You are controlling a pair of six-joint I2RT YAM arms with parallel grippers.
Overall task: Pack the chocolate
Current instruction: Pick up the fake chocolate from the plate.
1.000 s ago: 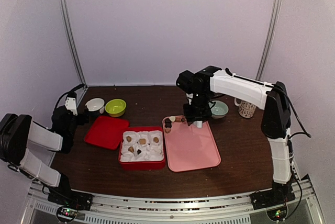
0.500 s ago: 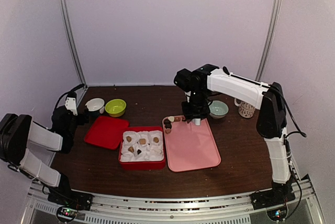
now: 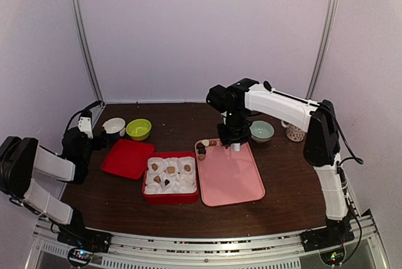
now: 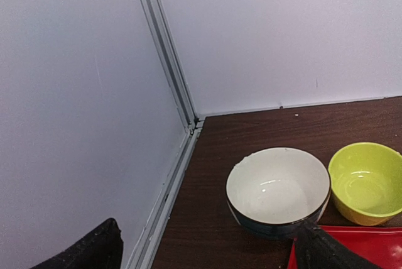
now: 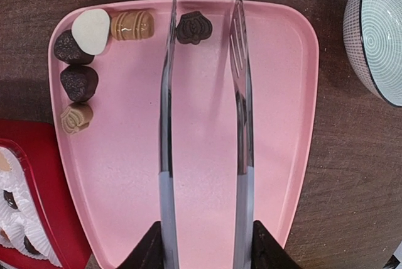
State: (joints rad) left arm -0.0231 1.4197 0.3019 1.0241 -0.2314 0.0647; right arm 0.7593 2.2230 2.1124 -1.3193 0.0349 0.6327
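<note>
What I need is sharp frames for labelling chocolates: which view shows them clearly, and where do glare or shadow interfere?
Right wrist: sharp and evenly lit, chocolates crisp on the pink tray, though the tongs shine pale near the bottom. Top external: chocolates tiny and soft, shapes unreadable. Left wrist: no chocolates, only a mild highlight inside the white bowl.

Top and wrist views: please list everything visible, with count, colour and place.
pink plastic tray: one, centre-right
chocolate pieces: six, three dark, two light brown, one cream, tray's far-left corner
red box with paper cups: one, left of tray, several chocolates inside
flat red lid: one, left of box
white bowl: one, far left
yellow-green bowl: one, beside it
patterned blue bowl: one, right of tray
patterned mug: one, far right
metal tongs: one, silver, over tray
left gripper: open, near white bowl
right gripper: shut on tongs
</note>
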